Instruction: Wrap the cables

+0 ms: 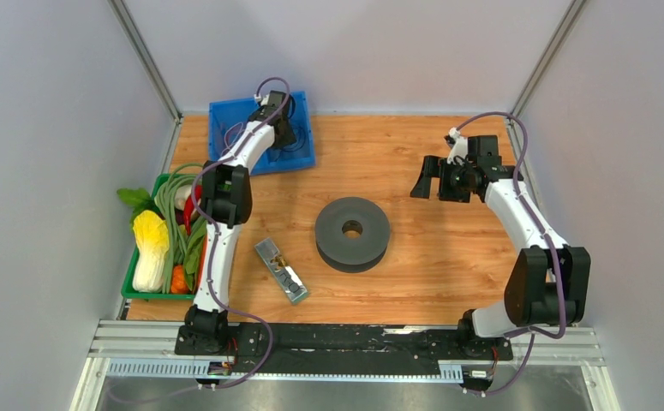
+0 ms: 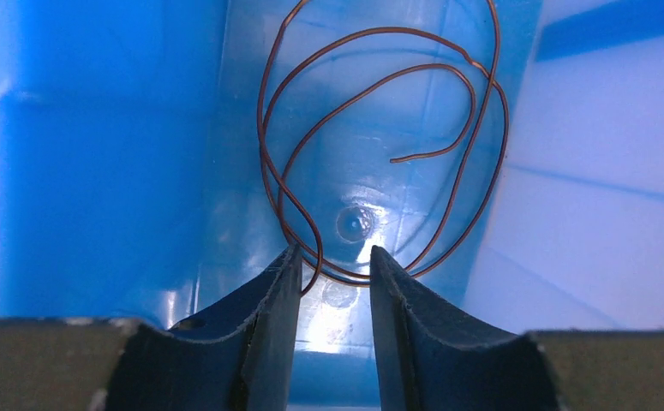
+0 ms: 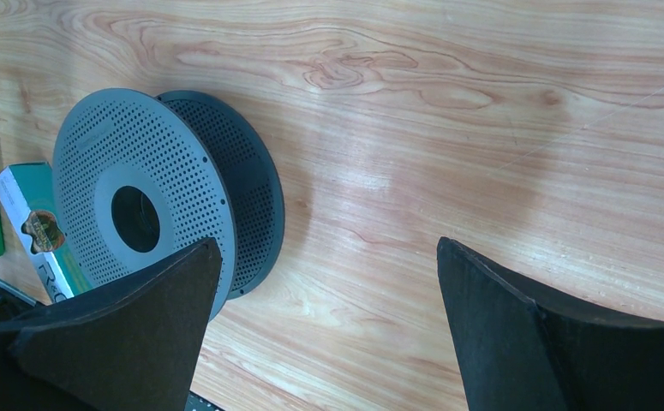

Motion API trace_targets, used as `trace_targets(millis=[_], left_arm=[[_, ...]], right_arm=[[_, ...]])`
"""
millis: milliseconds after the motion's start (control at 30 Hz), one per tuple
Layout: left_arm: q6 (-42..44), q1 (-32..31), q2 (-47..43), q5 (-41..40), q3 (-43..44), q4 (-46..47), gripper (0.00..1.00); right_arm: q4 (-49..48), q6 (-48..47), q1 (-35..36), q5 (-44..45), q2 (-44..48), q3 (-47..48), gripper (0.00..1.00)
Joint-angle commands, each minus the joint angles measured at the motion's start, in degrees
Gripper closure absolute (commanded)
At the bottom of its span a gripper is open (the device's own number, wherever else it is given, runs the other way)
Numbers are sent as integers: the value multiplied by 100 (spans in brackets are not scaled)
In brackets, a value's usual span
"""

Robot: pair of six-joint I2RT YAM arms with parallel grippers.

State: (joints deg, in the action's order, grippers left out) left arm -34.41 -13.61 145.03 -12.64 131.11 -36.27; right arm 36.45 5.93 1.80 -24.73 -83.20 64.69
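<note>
The cable (image 2: 414, 157) is a thin dark wire lying in loose loops on the floor of the blue bin (image 1: 307, 128). My left gripper (image 1: 281, 128) reaches down into that bin. In the left wrist view it (image 2: 334, 253) is open by a narrow gap, and the lowest loops of the wire cross between its fingertips without being pinched. The grey perforated spool (image 1: 332, 231) lies flat at the table's middle, and it also shows in the right wrist view (image 3: 80, 171). My right gripper (image 1: 435, 184) is wide open and empty above bare wood to the right of the spool (image 3: 326, 244).
A green basket (image 1: 128, 282) of vegetables stands at the left edge. A small printed box (image 1: 281, 270) lies on the table in front of the spool's left side, also seen from the right wrist (image 3: 28, 214). Grey walls enclose the table.
</note>
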Motion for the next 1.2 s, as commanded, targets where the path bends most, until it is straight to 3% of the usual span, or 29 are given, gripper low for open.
trace_targets(millis=[0, 200, 367, 400, 633, 900, 1033, 1167], left_arm=[[-452, 156, 25, 25, 179, -424, 60], [-479, 244, 78, 305, 178, -434, 67], [83, 209, 87, 202, 459, -214, 98], [214, 201, 43, 88, 468, -135, 100], [909, 130, -405, 16, 267, 330, 100], [1911, -204, -1819, 42, -998, 1402, 100], [2289, -195, -2461, 113, -939, 1229, 100], [2755, -204, -3155, 691, -885, 947, 100]], right_arm=[[-24, -5, 22, 126, -82, 246, 0], [29, 4, 22, 144, -258, 352, 0], [64, -4, 22, 47, -320, 369, 0], [64, -13, 13, 47, -302, 361, 0], [3, -22, 13, 3, -206, 264, 0], [82, -154, 13, -426, -135, 387, 0], [161, -329, 13, -699, 14, 510, 0], [292, -549, 4, -910, 207, 633, 0]])
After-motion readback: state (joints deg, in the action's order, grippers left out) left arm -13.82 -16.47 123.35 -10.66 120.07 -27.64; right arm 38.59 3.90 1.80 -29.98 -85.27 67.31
